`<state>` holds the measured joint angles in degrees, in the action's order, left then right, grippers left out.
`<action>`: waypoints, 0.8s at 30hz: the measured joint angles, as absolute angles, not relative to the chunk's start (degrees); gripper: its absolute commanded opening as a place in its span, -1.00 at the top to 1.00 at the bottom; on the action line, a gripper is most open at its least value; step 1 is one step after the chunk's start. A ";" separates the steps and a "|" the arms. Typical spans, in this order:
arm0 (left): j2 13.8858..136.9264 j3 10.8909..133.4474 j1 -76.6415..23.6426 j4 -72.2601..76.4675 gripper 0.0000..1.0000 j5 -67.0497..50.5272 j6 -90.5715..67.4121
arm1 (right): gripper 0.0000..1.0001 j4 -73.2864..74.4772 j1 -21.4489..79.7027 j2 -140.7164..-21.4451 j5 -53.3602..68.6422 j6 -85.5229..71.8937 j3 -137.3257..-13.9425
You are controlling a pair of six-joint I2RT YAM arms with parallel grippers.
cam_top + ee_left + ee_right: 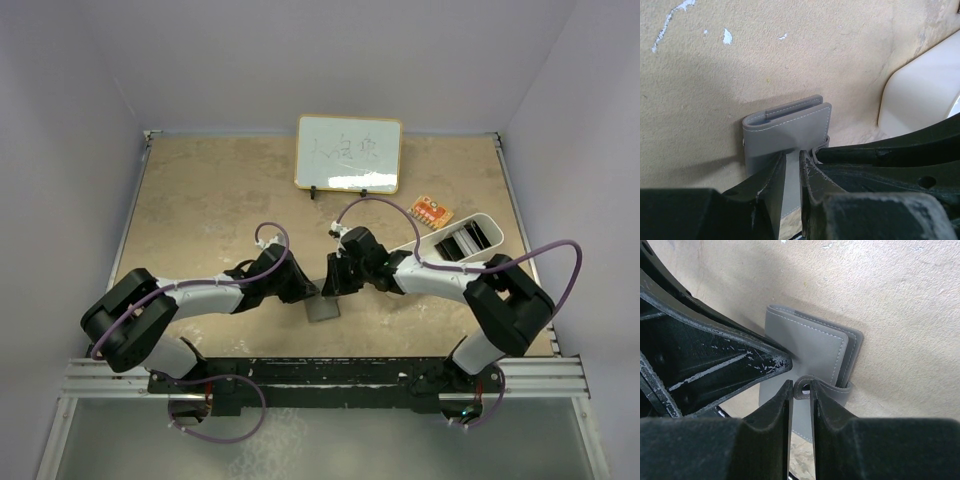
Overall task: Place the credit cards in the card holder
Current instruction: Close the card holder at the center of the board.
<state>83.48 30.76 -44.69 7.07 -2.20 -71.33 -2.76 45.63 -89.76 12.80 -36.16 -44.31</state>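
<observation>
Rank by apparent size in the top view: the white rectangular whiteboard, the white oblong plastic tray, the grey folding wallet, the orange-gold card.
1. white rectangular whiteboard
2. white oblong plastic tray
3. grey folding wallet and orange-gold card: about alike, wallet partly covered, so unranked.

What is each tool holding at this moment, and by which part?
Both touch the grey card holder: the left tool rests its tips on the face of its cover, and the right tool appears to pinch the small snap tab.

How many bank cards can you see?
1. The orange card lies just behind the white tray, on the right side. Others may be hidden from view.
</observation>
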 measured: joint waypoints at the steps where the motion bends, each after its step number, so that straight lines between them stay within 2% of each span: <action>1: 83.48 30.76 -44.69 7.07 0.70 -2.22 -71.33 | 0.59 -3.07 45.63 -89.86 12.95 -36.34 -44.23; 7: 83.53 30.79 -44.69 7.07 0.70 -2.24 -71.33 | 0.46 -3.84 45.63 -90.45 13.39 -36.91 -44.23; 11: 83.57 30.81 -44.69 7.09 0.70 -2.26 -71.33 | 0.45 -4.16 45.63 -90.45 13.63 -36.97 -44.12; 18: 83.57 30.81 -44.69 7.09 0.70 -2.26 -71.35 | 0.73 -4.86 45.58 -90.45 13.67 -36.97 -43.64; 24: 83.61 30.81 -44.69 7.14 0.71 -2.28 -71.33 | 0.83 -5.56 45.39 -90.39 13.65 -37.04 -42.98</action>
<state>83.61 30.81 -44.69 7.14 -2.28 -71.33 -5.56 45.39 -90.39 13.65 -37.04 -42.98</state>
